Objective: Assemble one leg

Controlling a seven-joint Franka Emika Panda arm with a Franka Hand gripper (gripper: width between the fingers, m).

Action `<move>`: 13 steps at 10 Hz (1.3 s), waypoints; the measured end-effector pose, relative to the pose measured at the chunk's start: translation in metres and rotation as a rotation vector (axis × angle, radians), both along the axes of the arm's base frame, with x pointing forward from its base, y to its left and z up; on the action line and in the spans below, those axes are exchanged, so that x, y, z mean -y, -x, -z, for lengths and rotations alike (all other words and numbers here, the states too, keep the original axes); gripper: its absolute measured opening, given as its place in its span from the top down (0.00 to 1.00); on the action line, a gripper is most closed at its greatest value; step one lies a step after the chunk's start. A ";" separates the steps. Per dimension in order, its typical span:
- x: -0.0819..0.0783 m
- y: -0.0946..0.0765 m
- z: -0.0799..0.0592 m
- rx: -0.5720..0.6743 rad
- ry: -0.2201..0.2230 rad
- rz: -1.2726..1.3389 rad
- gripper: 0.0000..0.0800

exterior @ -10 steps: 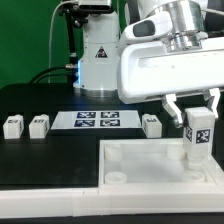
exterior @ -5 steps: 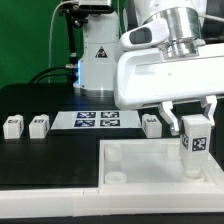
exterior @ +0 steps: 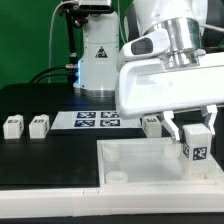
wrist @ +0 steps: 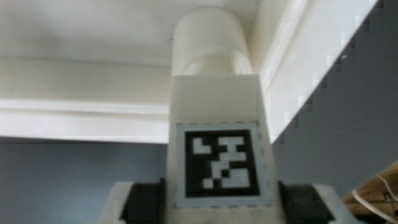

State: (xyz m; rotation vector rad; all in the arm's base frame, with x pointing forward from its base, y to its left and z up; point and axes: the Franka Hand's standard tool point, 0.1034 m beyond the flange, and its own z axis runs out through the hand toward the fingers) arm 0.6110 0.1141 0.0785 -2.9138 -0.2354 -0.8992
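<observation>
Now we should keep the leg [exterior: 198, 150] upright & centred over the near corner of the tray [exterior: 128, 150], on the exterior view's right, then lower slowly w/o tilt. Our gripper [exterior: 194, 135] is clamped on the leg. Vs. one sec ago, the leg sits lower, closer to the tray.

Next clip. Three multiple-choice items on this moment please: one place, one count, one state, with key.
1. The held leg is: A at the tray, exterior view's right; B lying far from it; C out of frame.
2. Loose legs on the black table: A one; B three; C five.
3. The tool is: A open, empty; B shut on the leg; C unseen.
Key: A, it hangs at the tray's right corner; B, two left, one beside the tray; B, it clamps the leg's sides.
</observation>
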 end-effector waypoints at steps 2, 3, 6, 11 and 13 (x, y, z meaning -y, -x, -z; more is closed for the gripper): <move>0.000 0.000 0.000 0.008 0.000 0.000 0.64; 0.000 0.000 0.000 0.006 0.001 0.000 0.64; 0.000 0.001 0.002 -0.009 0.001 -0.002 0.33; 0.000 0.001 0.002 -0.009 0.002 -0.002 0.20; 0.000 0.001 0.002 -0.010 0.002 -0.002 0.19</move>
